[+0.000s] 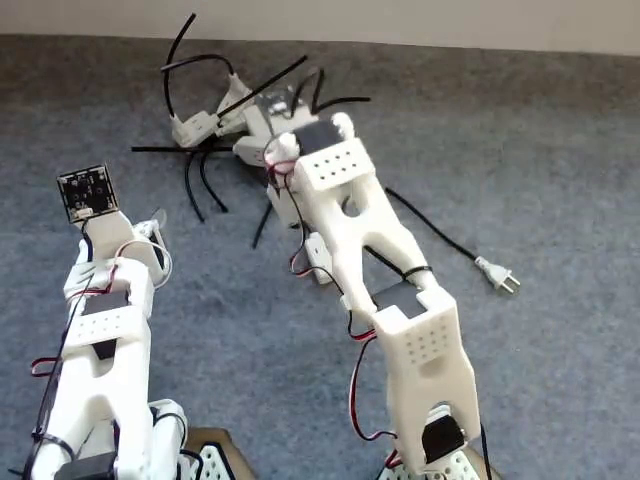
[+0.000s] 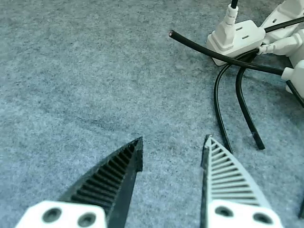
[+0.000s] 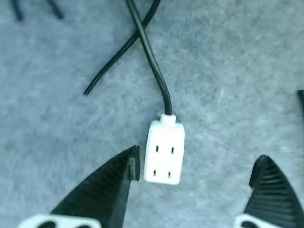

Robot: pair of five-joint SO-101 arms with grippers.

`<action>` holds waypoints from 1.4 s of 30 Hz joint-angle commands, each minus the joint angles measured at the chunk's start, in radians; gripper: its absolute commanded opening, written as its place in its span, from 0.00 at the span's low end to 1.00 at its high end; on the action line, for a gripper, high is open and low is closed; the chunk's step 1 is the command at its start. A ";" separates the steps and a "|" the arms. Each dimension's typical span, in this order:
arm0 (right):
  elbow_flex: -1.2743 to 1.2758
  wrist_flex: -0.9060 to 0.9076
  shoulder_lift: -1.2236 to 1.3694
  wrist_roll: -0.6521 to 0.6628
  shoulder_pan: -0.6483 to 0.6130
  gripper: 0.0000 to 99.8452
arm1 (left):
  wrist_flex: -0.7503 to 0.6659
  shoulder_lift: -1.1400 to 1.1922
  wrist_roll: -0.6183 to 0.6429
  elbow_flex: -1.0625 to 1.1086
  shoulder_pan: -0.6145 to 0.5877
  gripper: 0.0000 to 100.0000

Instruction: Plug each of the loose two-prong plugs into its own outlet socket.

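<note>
Both claws gaped wide, holding nothing: your right claw [image 3: 198, 154] over a white outlet socket [image 3: 164, 152], your left claw [image 2: 173, 139] over the carpet [image 1: 560, 150]. One loose plug [image 1: 497, 273] lay toward three o'clock, unplugged; that one was left for you to seat.

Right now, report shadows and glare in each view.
High view: even, soft light; the white plastic right arm looks brightest, with faint shadow on the grey carpet. Left wrist view: faint shadow beneath the thin black cable. Right wrist view: the white rectangular outlet socket casts hardly any shadow, no glare.
</note>
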 commanded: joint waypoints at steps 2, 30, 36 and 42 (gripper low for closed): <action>-0.160 0.073 -0.047 0.112 0.087 0.35 | -0.025 -0.015 0.011 -0.004 -0.005 0.21; 0.588 -0.229 -0.223 1.131 0.852 0.35 | -0.025 -0.010 0.005 -0.004 0.028 0.21; 0.588 -0.242 -0.113 1.208 0.831 0.35 | -0.025 -0.010 0.005 -0.004 0.028 0.21; 0.581 -0.285 -0.051 1.211 0.832 0.30 | -0.025 -0.008 0.005 -0.004 0.028 0.21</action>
